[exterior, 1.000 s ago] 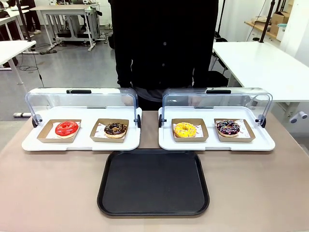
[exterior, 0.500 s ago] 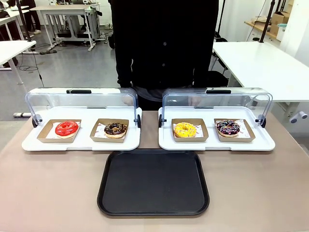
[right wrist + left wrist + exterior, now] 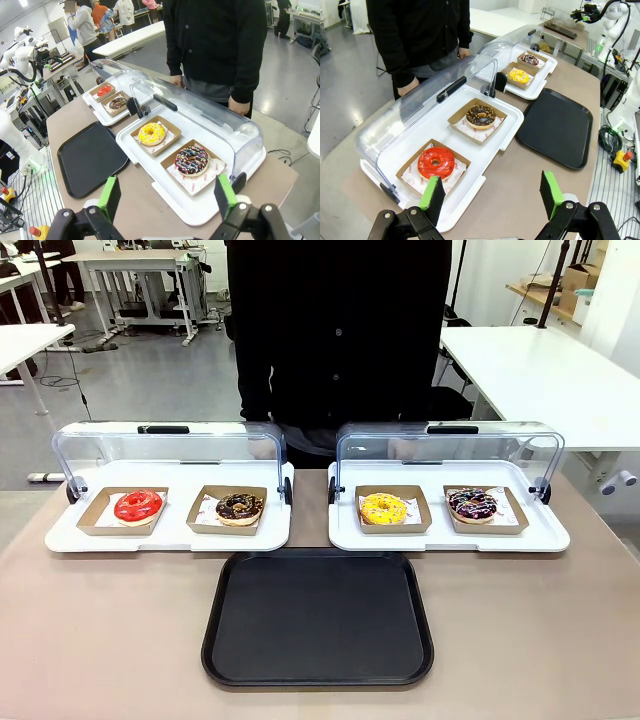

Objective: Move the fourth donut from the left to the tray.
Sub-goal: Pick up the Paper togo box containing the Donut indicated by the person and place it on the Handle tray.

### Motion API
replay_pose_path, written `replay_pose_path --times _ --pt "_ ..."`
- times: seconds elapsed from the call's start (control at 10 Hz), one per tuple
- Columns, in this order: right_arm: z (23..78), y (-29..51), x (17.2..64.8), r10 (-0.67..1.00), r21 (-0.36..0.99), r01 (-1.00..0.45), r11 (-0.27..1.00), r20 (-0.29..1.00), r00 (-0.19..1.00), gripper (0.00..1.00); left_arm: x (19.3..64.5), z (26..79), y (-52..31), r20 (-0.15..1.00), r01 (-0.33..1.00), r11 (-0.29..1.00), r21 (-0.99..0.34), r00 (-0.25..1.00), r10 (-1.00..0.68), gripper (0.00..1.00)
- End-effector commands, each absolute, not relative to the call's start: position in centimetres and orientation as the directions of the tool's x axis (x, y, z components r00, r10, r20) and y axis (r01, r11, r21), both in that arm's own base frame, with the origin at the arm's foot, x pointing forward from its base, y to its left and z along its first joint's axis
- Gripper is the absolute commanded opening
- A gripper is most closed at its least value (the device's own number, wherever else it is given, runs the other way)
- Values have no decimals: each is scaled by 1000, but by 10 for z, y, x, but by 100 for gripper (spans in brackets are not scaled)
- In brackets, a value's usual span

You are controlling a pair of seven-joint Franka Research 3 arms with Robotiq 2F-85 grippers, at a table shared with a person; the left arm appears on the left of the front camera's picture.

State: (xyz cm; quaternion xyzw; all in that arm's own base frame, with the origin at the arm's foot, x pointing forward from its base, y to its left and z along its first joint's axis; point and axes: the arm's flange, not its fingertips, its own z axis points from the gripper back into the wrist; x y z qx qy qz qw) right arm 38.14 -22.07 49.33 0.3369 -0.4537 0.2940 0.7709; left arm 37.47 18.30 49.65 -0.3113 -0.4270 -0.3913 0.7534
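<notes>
The fourth donut [image 3: 472, 504] has dark chocolate icing with pink and white streaks and sits in a brown cardboard holder at the right end of the right display tray; the right wrist view has this donut [image 3: 191, 160] ahead of my right gripper [image 3: 166, 196], which is open and holds nothing. The black tray [image 3: 318, 616] lies bare on the table in front of both display trays, and it is the tray [image 3: 556, 126] to the right in the left wrist view. My left gripper [image 3: 491, 194] is open and hangs above the table near the red donut [image 3: 436, 162].
Two white display trays [image 3: 170, 537] [image 3: 450, 539] have their clear domed lids raised. They also hold a chocolate donut with pale specks [image 3: 239, 506] and a yellow donut [image 3: 384, 508]. A person in black [image 3: 335, 330] stands at the far edge, hands behind the lids.
The person's body has shifted very slightly. The donuts, trays and lids have not moved.
</notes>
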Motion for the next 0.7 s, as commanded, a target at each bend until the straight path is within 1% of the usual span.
replay_pose_path --times 0.0,0.6 --pt "494 -220 383 139 227 -771 595 916 377 100 377 497 184 900 863 491 -117 300 -315 100" --pt "494 -220 383 139 227 -771 595 916 377 100 377 497 184 900 863 491 -117 300 -315 100"
